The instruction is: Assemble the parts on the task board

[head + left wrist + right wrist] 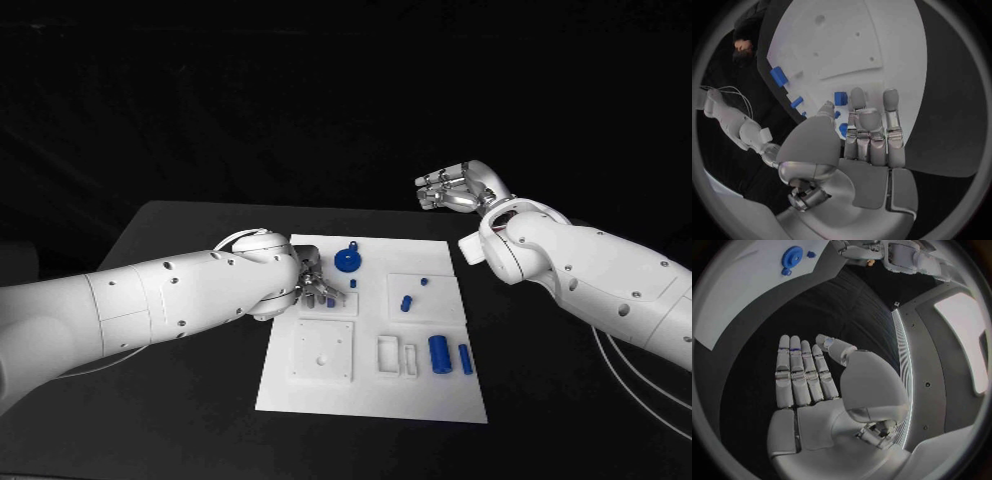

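Left hand (310,288) hovers over the white rectangular task board (433,400), fingers (857,102) spread, empty — poised above a small blue part (841,98); right hand (459,188) raised clear, fingers open.

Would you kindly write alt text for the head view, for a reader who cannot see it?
A white task board lies on a black table, with small blue parts on it. The robot's left hand reaches over the board's left edge, while its right hand hangs raised beyond the board.

A white rectangular task board (325,395) lies flat at frame centre. On it: a blue gear (348,260) near its top, two blue cylinders (438,351) lying lower right.
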